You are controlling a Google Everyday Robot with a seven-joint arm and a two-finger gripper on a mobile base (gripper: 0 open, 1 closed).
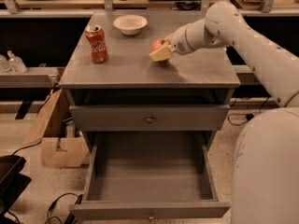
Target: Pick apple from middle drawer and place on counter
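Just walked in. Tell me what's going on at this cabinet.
The robot's end effector is gripping the apple, low down at the counter and right of centre. I can't tell whether the apple touches the surface. The middle drawer below is pulled open and empty. A red soda can stands to the left and a white bowl further back on the counter.

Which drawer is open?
The lower, deeper middle drawer, pulled out and empty; the shallower drawer above is shut. End effector grips the apple low down at the counter.
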